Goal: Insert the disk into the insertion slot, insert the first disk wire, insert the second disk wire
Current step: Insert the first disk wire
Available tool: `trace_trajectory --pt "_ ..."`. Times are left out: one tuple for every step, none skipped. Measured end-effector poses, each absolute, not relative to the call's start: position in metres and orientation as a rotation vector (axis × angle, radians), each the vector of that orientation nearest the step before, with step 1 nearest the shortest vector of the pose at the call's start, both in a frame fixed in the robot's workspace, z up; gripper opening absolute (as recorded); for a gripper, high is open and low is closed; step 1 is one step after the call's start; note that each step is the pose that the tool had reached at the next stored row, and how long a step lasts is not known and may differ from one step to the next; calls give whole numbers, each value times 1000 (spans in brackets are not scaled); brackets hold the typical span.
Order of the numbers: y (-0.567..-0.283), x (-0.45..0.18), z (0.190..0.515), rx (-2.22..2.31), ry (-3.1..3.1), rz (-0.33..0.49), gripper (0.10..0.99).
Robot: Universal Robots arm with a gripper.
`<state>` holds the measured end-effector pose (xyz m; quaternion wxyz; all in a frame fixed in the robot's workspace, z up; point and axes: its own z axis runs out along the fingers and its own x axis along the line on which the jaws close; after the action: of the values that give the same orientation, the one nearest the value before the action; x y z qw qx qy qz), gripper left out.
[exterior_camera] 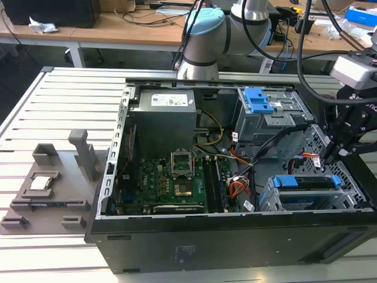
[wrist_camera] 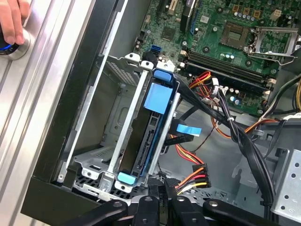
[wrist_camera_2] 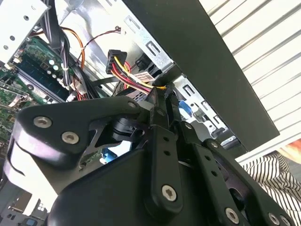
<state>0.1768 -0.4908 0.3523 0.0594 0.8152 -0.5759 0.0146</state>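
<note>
The disk (exterior_camera: pixel 306 183), in its blue carrier, sits inside the insertion slot (exterior_camera: pixel 283 203), a low perforated metal cage at the case's front right corner in the exterior view. In the first wrist view the disk (wrist_camera: pixel 149 141) stands edge-on in the cage (wrist_camera: pixel 117 70). My gripper (exterior_camera: pixel 337 154) hangs just behind the cage, inside the case. Its fingers (wrist_camera: pixel 162 190) are close together on the end of a yellow, red and black disk wire (wrist_camera: pixel 197 176). The same wire (wrist_camera_2: pixel 117 61) runs to the gripper (wrist_camera_2: pixel 162 96) in the second wrist view. A black cable with a blue tab (wrist_camera: pixel 188 129) lies beside the disk.
A taller bay with blue latch (exterior_camera: pixel 259 103) stands behind the cage, with the motherboard (exterior_camera: pixel 171 183) and power supply (exterior_camera: pixel 162 115) toward the exterior view's left. Loose cable bundles (wrist_camera: pixel 240 136) cross the case. A grey fixture (exterior_camera: pixel 53 183) lies outside. A person's hand (wrist_camera: pixel 11 21) rests by the case.
</note>
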Motion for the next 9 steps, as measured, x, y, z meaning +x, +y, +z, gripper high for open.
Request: trace_trajectory --pt "-491 177 352 2468 -1744 44 165" --pt "-491 177 352 2468 -1744 45 165" --pt "-491 177 352 2468 -1744 45 165" --pt "-491 176 352 2468 -1743 45 165" --pt "-491 173 352 2468 -1743 45 165" --pt "-491 167 352 2468 -1744 45 165" --pt "-491 162 352 2468 -1744 45 165" --pt "-491 160 352 2468 -1744 45 165" --pt "-491 156 352 2468 -1744 45 165"
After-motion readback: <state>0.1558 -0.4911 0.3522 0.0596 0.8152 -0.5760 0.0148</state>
